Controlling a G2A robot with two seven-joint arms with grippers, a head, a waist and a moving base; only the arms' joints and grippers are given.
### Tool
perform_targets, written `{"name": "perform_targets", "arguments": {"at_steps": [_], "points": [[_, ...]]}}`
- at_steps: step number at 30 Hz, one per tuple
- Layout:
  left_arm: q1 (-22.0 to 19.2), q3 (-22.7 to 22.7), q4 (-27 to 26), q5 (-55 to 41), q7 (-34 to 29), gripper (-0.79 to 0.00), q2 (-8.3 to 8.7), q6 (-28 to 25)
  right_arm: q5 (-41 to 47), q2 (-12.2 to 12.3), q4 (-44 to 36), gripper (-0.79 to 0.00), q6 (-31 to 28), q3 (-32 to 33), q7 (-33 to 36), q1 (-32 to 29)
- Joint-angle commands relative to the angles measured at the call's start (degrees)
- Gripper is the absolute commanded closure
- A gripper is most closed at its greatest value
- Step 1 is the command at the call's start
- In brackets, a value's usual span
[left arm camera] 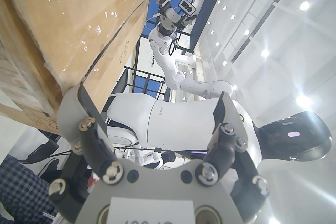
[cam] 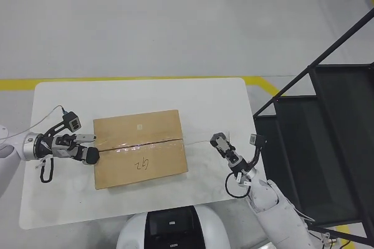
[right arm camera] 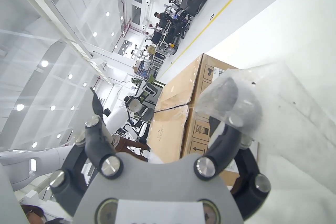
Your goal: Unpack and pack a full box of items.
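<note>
Squarely mid-table: closed box flanked by two open claws

Brown cardboard box (cam: pixel 140 148), flaps closed with glossy tape along the seam, lies at the centre of the white table (cam: pixel 212 93). Left gripper (cam: pixel 90 149) sits at the box's 9 o'clock, jaws spread wide and holding nothing, one finger against the box's end. Right gripper (cam: pixel 219 140) sits at 3 o'clock, jaws apart, with clear tape film (right arm camera: pixel 275 93) clinging over one finger.

I see the box (cam: pixel 143 127) as matt brown cardboard, its seam sealed with glossy clear tape (cam: pixel 137 147). The counter (cam: pixel 137 93) looks smooth, matt white. On the right tool (right arm camera: pixel 160 93), crinkled clear film (right arm camera: pixel 244 75) wraps one finger (right arm camera: pixel 228 96); its base plate (right arm camera: pixel 157 183) is grey metal with shiny screws (right arm camera: pixel 204 164).
</note>
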Motion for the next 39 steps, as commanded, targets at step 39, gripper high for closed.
{"name": "perform_targets", "arguments": {"at_steps": [39], "points": [[3.2,-2.7,-2.7,1.7,2.8,-0.785,0.04,1.1,-15.7,-2.4,-2.4,0.000,8.6,-14.4,4.1,13.7]]}}
